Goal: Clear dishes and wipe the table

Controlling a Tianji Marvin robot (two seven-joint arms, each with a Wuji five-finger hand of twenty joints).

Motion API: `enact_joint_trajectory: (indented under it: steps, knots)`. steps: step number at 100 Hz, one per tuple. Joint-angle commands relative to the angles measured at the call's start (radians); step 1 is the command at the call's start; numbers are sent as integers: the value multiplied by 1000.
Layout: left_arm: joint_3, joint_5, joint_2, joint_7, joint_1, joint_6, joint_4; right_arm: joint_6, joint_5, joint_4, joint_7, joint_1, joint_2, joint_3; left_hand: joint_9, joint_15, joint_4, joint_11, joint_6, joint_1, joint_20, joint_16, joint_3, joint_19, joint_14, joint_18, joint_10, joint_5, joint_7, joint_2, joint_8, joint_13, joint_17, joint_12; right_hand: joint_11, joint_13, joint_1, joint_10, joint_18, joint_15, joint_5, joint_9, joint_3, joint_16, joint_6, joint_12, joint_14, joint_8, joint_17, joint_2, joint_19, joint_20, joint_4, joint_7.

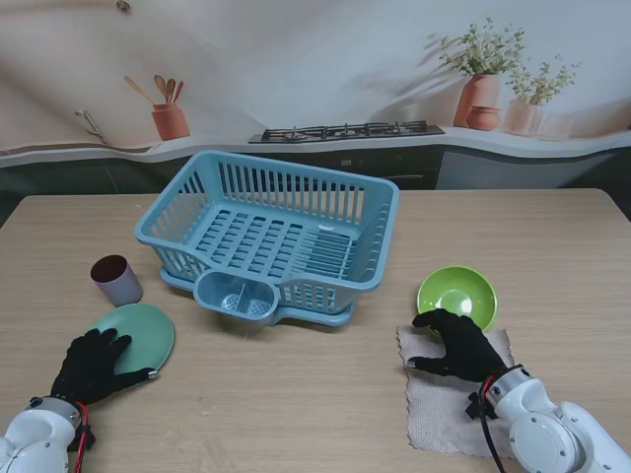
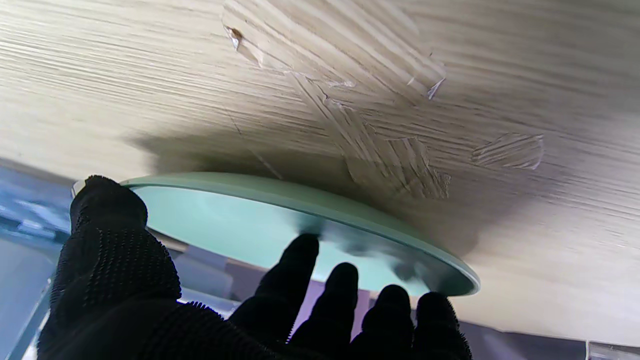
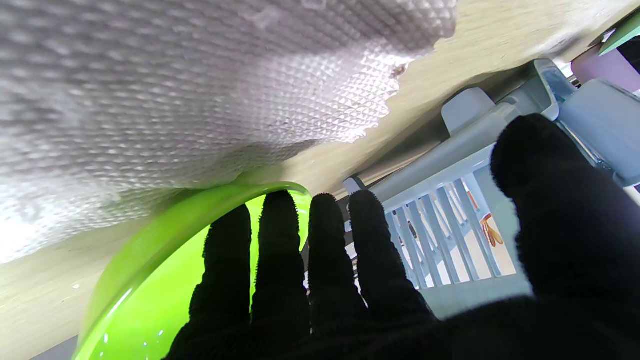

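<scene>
A pale green plate lies at the near left of the table. My left hand, in a black glove, rests on its near edge with fingers spread over the plate and the thumb by the rim; no firm grasp shows. A purple cup stands just beyond the plate. On the right, a bright green bowl sits at the far edge of a grey cloth. My right hand hovers open over the cloth, fingertips at the bowl's near rim.
A blue plastic dish rack with a cutlery pocket on its near side stands mid-table, between the two hands and farther from me. Clear tape patches stick to the wood near the plate. A kitchen backdrop lines the far edge.
</scene>
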Motion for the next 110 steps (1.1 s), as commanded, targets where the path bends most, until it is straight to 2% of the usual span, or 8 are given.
enact_joint_trajectory:
  steps: [1,18,27,31,56,66,86,110]
  knots:
    - [6,8,3,-32,1,18,12,-4,-5,0,12,-2,0,-1,-25,-12,6,-18,24,43,-15,-25,7,-28,-15,-24,-21,-10,15,-12,10,-34,2,-28,9,-18,-5,-1,-14,22,18,0,11,8,-5,6,-15,-5,-6,-28,9,-3,32,10]
    - [6,31,9,-77,13,50,-7,-4,-4,-1,13,-2,0,-1,-28,-6,14,-32,26,154,12,-20,16,-3,-1,-20,-17,-34,16,-34,21,-36,-4,-37,9,-18,-9,-1,-16,22,18,0,11,8,-5,6,-15,-4,-8,-26,7,-3,32,11]
    - [5,40,12,-101,21,61,-19,-5,-3,-1,13,-2,0,-1,-30,-3,18,-34,29,190,24,-16,22,6,7,-12,-13,-40,14,-48,23,-36,-5,-38,9,-18,-10,-1,-17,22,18,0,12,8,-5,7,-15,-4,-10,-25,6,-3,32,10]
    - [6,42,13,-111,23,68,-23,-5,-3,-1,13,-2,0,-1,-31,-2,22,-41,28,201,47,-9,15,20,8,-11,-13,-46,12,-48,26,-39,-14,-42,9,-18,-10,-1,-17,22,18,0,12,8,-5,7,-15,-4,-10,-25,5,-3,32,10]
    - [19,49,18,-148,20,103,-26,-13,-7,1,9,0,0,2,-33,2,46,-46,39,277,77,0,53,36,26,8,1,-55,7,-75,25,-39,-11,-46,9,-18,-11,-1,-17,22,18,0,15,8,-5,7,-15,-3,-11,-24,4,-2,32,9]
    - [19,45,19,-156,17,103,-26,-14,-8,1,8,0,0,2,-34,0,46,-49,42,262,87,1,54,38,28,10,3,-53,6,-86,24,-40,-13,-47,8,-18,-12,-1,-18,22,18,0,16,8,-6,7,-15,-2,-11,-24,2,-1,32,9]
    - [13,34,18,-147,11,75,-17,-18,-7,1,8,1,0,3,-35,-8,23,-51,51,153,91,-7,9,29,27,8,7,-45,4,-80,18,-40,-21,-49,8,-18,-14,-1,-18,22,18,0,17,8,-6,7,-15,-2,-11,-23,0,0,32,8]
    - [11,35,22,-175,11,71,-20,-25,-8,2,6,3,-1,6,-38,-18,5,-63,61,100,76,-32,2,7,27,11,8,-46,-2,-125,6,-39,-15,-56,8,-18,-17,-1,-16,22,18,0,19,8,-6,7,-15,-1,-13,-20,-2,2,32,7]
